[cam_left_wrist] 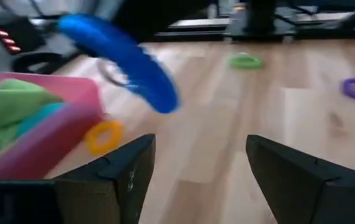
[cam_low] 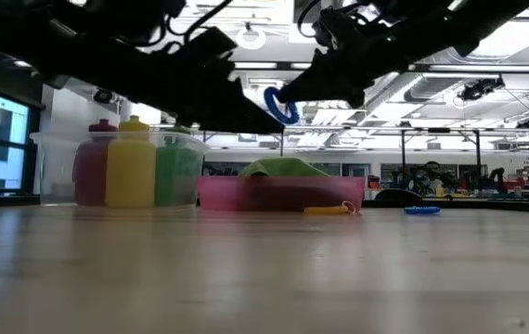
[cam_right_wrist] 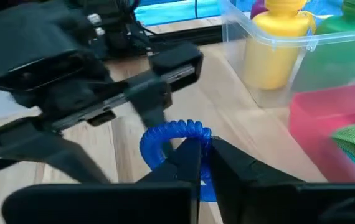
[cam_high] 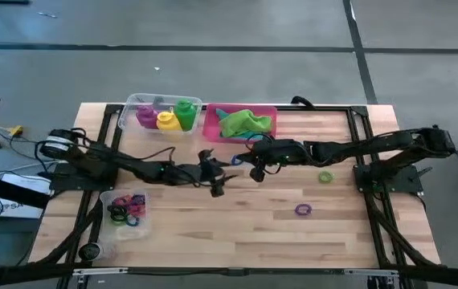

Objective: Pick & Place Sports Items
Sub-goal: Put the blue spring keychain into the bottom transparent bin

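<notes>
My right gripper (cam_right_wrist: 203, 155) is shut on a blue ring (cam_right_wrist: 176, 134), held above the middle of the table in front of the pink tray (cam_high: 213, 128); the ring also shows in the low view (cam_low: 281, 104). My left gripper (cam_left_wrist: 199, 168) is open and empty next to it (cam_high: 217, 185), facing the ring (cam_left_wrist: 124, 59) without touching it. The green cloth (cam_high: 245, 122) and a teal cloth (cam_left_wrist: 37, 118) lie in the tray. Purple, yellow and green bottles (cam_high: 166, 116) stand in a clear tub. My right gripper pinches the blue ring's rim (cam_right_wrist: 193, 138) between its two fingertips (cam_right_wrist: 187, 158). The rest of the ring stands out ahead of the fingers. The ring is lifted clear of the table (cam_low: 281, 104).
A green ring (cam_high: 326, 177) and a purple ring (cam_high: 303, 210) lie on the table's right half. A yellow ring (cam_left_wrist: 103, 135) lies by the tray. A small clear tub (cam_high: 126, 210) of several rings stands at the near left. The two arms are close together at mid-table.
</notes>
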You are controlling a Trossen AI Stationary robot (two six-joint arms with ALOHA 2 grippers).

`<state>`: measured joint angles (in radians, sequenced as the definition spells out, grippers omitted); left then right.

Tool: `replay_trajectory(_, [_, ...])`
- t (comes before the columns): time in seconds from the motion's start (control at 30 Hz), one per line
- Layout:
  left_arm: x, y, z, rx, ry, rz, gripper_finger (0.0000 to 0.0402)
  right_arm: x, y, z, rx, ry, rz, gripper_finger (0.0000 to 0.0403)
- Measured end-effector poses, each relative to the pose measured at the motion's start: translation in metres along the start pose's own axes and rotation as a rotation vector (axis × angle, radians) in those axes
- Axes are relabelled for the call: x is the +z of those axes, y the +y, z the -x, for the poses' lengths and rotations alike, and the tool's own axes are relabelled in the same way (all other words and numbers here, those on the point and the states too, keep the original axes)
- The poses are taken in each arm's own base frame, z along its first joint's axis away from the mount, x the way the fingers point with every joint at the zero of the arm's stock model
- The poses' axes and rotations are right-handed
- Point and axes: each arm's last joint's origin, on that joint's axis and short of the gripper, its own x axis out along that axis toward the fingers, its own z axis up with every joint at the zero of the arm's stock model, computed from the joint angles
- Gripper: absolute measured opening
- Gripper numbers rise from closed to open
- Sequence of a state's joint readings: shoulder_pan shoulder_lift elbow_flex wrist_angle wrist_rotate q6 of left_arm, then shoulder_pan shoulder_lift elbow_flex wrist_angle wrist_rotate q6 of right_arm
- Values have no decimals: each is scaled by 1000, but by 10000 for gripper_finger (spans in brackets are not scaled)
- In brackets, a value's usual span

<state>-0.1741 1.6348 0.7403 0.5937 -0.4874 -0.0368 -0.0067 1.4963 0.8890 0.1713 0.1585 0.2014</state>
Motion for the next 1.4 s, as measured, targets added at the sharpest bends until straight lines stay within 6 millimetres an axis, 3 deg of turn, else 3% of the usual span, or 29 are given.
replay_trajectory(0.27, [11,5,0,138,-96,-50,203,0,0,0,0,0,23,0])
replay_trajectory(0.47, [18,12,-2,143,-169,62,196,0,-1,0,-47,-8,29,0])
replay_trajectory(0.6, [18,11,-2,115,-172,74,153,0,-1,0,-51,-8,49,0])
replay_trajectory(0.83, [18,3,1,95,-171,3,10,0,0,0,-41,-7,69,0])
replay_trajectory(1.1, [18,-8,7,92,-170,-77,4,0,2,1,-30,-11,-24,2])
replay_trajectory(1.23, [18,-15,11,76,-173,-80,5,0,2,1,-27,-13,-36,32])
replay_trajectory(1.4, [17,-17,14,138,-162,-116,4,5,3,1,-2,-53,-43,117])
